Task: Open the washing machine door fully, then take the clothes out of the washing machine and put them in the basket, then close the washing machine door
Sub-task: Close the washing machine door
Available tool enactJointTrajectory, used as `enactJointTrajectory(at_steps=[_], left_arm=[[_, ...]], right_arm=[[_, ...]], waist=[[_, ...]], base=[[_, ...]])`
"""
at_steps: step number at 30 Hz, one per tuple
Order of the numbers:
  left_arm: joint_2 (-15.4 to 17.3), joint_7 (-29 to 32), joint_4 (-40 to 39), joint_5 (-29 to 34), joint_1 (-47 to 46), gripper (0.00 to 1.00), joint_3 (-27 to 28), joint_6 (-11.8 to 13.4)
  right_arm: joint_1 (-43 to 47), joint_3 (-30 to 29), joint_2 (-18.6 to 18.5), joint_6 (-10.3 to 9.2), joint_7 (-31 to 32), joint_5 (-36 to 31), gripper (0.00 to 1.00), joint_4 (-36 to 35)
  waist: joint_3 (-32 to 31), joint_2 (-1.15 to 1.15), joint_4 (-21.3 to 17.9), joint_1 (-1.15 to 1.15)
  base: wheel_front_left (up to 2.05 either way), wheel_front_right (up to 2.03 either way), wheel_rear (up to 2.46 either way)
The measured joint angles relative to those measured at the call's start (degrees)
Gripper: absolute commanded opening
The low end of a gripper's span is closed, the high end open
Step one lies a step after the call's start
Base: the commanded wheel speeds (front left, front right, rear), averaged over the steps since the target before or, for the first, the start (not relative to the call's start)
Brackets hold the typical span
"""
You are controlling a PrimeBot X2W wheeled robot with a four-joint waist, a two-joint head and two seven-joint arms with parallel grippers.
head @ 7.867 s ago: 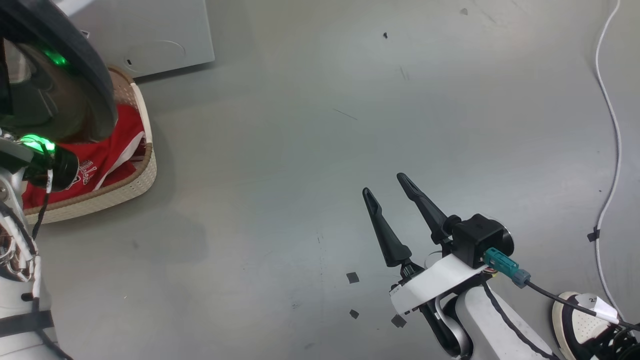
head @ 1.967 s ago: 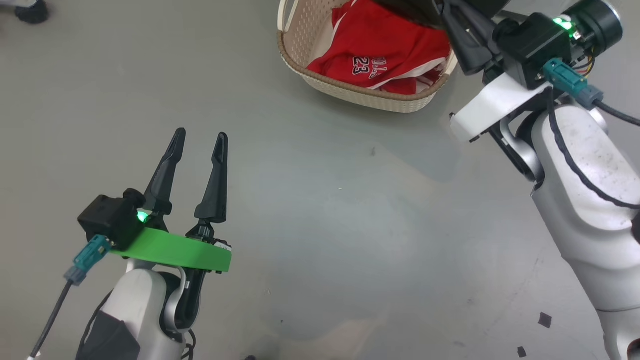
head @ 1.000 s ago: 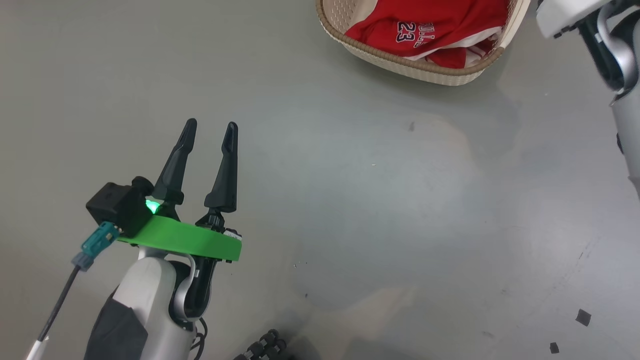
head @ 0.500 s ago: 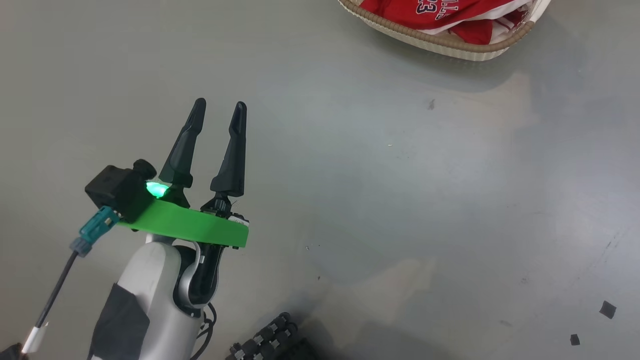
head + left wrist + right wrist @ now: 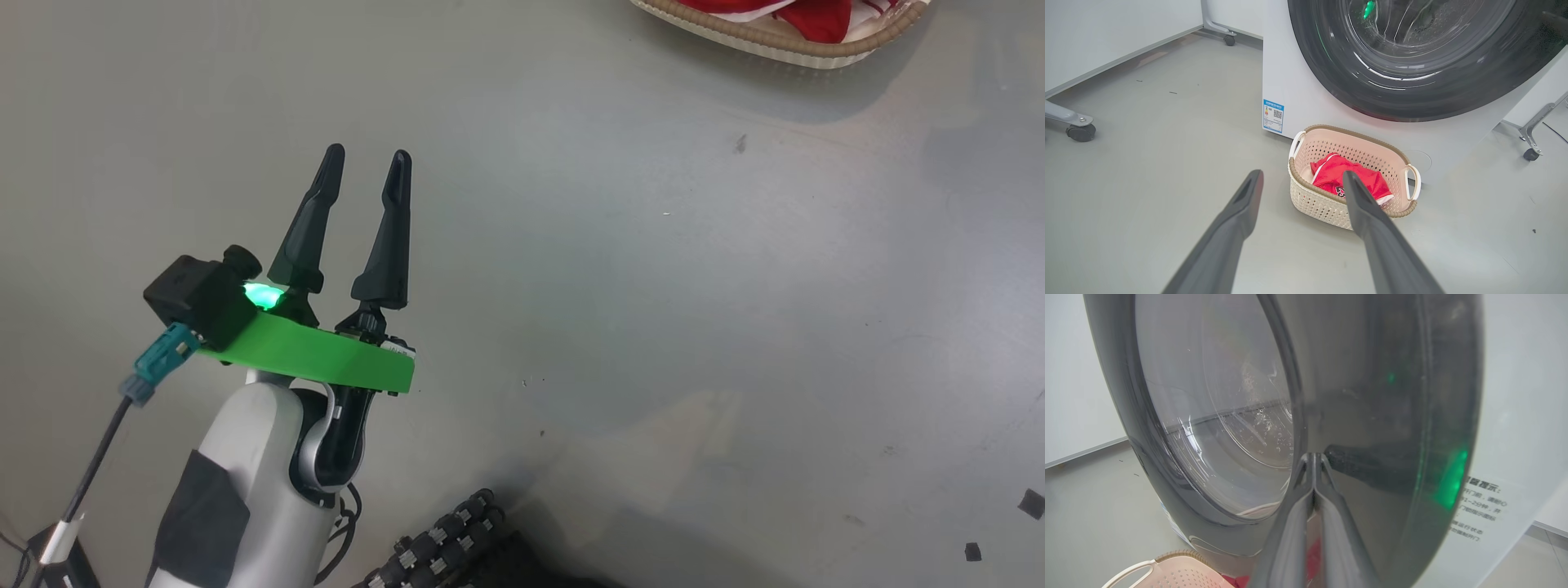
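1. Smooth grey floor [image 5: 1147, 163] lies open ahead of the spread left gripper [image 5: 1301, 175].
2. A small cream perforated plastic basket [image 5: 1310, 200] stands just before the big white washing machine [image 5: 1298, 81], below its glossy black-rimmed round glass door [image 5: 1412, 98].
3. That door blocks the way close ahead of the pinched right gripper [image 5: 1313, 457].
4. Castored grey frame legs [image 5: 1081, 130] stand off to either side.

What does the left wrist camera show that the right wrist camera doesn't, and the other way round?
Left wrist view: the open left gripper, the whole basket with the red clothes lying inside, a blue label on the washing machine, a caster wheel. Right wrist view: the shut right gripper, tips close against the door, and printed lettering on the machine's front. Both: the door's glass, part of the basket, grey floor.
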Motion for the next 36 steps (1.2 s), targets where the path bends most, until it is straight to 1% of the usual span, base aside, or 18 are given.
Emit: enactJointTrajectory(at_steps=[3, 7, 9, 14, 17, 29, 36], left_arm=[[-0.02, 0.00, 0.09, -0.08, -0.03, 1.00, -0.10, 0.00], [-0.03, 0.00, 0.16, -0.44, -0.08, 1.00, -0.09, 0.00], [-0.05, 0.00, 0.20, -0.44, -0.14, 1.00, -0.07, 0.00], [-0.10, 0.00, 0.31, -0.63, -0.19, 1.00, -0.08, 0.00], [-0.11, 0.00, 0.49, -1.14, -0.22, 1.00, -0.14, 0.00], [-0.12, 0.00, 0.92, -1.92, -0.64, 1.00, -0.53, 0.00], [-0.16, 0.00, 1.81, -1.85, -1.63, 1.00, -0.55, 0.00]], right_arm=[[-0.84, -0.14, -0.31, -0.43, 0.00, -0.65, 0.00, 1.14], [-2.08, -0.15, -0.32, -0.52, 0.01, -0.79, 0.00, 2.35], [-3.02, -0.19, -0.31, -0.97, 0.02, -1.16, 0.00, 3.30], [-5.33, -0.74, -0.34, -3.04, 0.09, -2.01, 0.00, 5.44], [-6.08, -0.77, -0.19, -3.91, 0.05, -2.37, 0.00, 6.39], [-7.38, -0.81, 0.76, -4.37, -1.59, -2.77, 0.00, 9.76], [-5.42, -0.13, 0.29, -4.38, -4.98, -2.79, 0.00, 13.32]], waist=[[0.23, 0.00, 0.42, 0.00], [0.40, 0.00, 0.65, 0.00], [0.50, 0.00, 0.76, 0.00], [0.75, 0.00, 0.92, 0.00], [0.83, 0.00, 0.98, 0.00], [0.72, 0.00, 1.14, 0.00], [-0.92, 0.00, 1.13, 0.00]], base=[[0.00, 0.00, 0.00], [0.00, 0.00, 0.00], [0.00, 0.00, 0.00], [0.00, 0.00, 0.00], [0.00, 0.00, 0.00], [0.00, 0.00, 0.00], [0.00, 0.00, 0.00]])
